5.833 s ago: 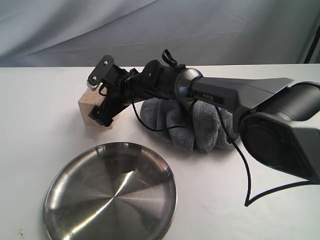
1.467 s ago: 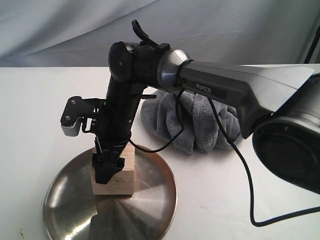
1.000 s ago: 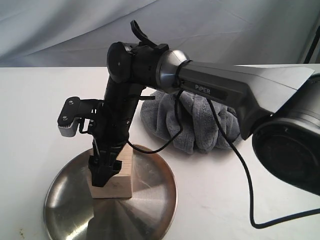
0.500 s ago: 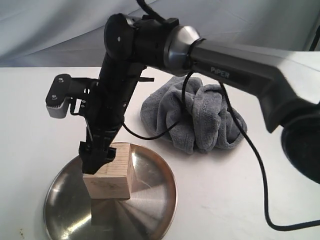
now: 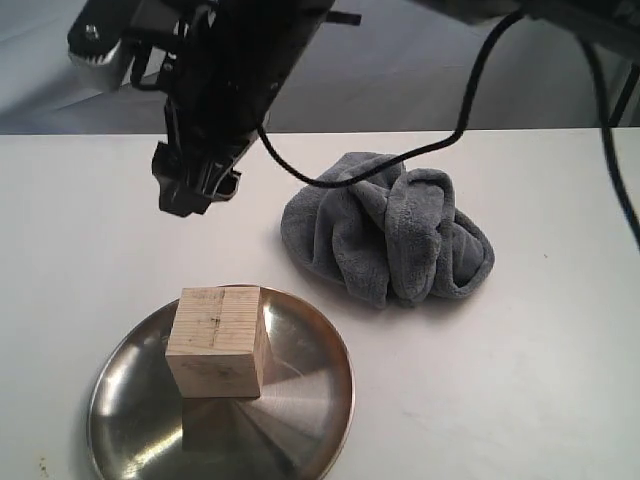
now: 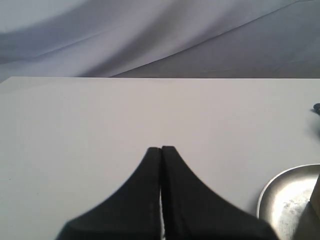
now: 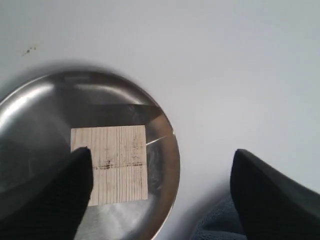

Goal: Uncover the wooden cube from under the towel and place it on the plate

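Observation:
The pale wooden cube [image 5: 217, 340] stands upright on the round steel plate [image 5: 320, 400] at the front left, free of any grip. Behind it to the right, the grey-blue towel [image 5: 390, 235] lies bunched on the table. My right gripper [image 5: 190, 195] hangs well above the table, behind the plate, open and empty. From its wrist I look down on the cube [image 7: 120, 165], the plate [image 7: 170, 150] and a corner of the towel [image 7: 215, 227], with the gripper [image 7: 161, 152] fingers spread wide. My left gripper [image 6: 161, 149] is shut over bare table, with the plate [image 6: 285, 200] off to its side.
The white table [image 5: 520, 380] runs to a grey-blue cloth backdrop [image 5: 450, 80]. The right arm's black cable [image 5: 400, 160] loops down over the towel from above.
Over the last second my right gripper has let go of the cube and risen high above the plate. The cube stays on the plate. The left gripper's earlier state is not shown.

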You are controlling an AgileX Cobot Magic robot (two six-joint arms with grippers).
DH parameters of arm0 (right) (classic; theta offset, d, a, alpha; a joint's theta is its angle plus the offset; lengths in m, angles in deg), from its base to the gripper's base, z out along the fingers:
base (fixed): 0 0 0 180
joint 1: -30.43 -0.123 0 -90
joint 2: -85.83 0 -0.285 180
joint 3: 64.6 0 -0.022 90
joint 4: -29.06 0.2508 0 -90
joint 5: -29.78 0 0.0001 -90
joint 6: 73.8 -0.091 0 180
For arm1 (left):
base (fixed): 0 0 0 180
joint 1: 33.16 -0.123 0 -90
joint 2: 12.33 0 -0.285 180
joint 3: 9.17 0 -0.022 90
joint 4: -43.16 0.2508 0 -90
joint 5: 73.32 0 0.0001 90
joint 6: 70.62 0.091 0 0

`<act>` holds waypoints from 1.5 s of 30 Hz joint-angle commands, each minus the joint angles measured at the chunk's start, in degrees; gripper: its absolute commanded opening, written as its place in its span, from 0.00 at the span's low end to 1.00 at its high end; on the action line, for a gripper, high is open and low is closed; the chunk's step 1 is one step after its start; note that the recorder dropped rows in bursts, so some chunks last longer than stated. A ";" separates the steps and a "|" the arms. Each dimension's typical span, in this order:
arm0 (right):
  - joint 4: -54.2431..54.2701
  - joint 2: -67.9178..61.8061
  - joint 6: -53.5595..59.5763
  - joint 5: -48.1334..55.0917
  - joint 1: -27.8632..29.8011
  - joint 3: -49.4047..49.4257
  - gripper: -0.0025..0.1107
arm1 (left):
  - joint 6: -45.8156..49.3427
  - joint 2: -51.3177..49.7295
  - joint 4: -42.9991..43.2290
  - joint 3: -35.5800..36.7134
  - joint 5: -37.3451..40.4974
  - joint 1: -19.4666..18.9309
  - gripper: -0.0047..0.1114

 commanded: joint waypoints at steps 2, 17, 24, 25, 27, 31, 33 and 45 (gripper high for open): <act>-0.57 5.56 -4.84 -0.88 1.82 -0.26 0.51 | -0.24 0.17 -0.33 0.00 -0.61 0.29 0.05; 7.34 16.71 -8.03 -0.20 17.33 -0.26 0.02 | -0.24 0.17 -0.33 0.00 -0.61 0.29 0.05; 6.95 20.48 -10.63 -8.56 22.39 -0.26 0.02 | -0.24 0.17 -0.33 0.00 -0.61 0.29 0.05; 6.87 20.99 -10.83 -9.98 22.89 -0.26 0.02 | -0.24 0.17 -0.33 0.00 -0.61 0.29 0.05; 6.87 21.58 -10.94 -13.24 24.09 -0.26 0.02 | -0.24 0.17 -0.33 0.00 -0.61 0.29 0.05; 5.22 22.24 -13.02 -19.18 26.05 -0.26 0.02 | -0.24 0.17 -0.33 0.00 -0.61 0.29 0.05; 4.83 22.49 -14.18 -22.10 27.10 -0.26 0.02 | -0.24 0.17 -0.33 0.00 -0.61 0.29 0.05; -9.67 25.24 -22.88 -36.61 27.98 -0.26 0.02 | -0.24 0.17 -0.33 0.00 -0.61 0.29 0.05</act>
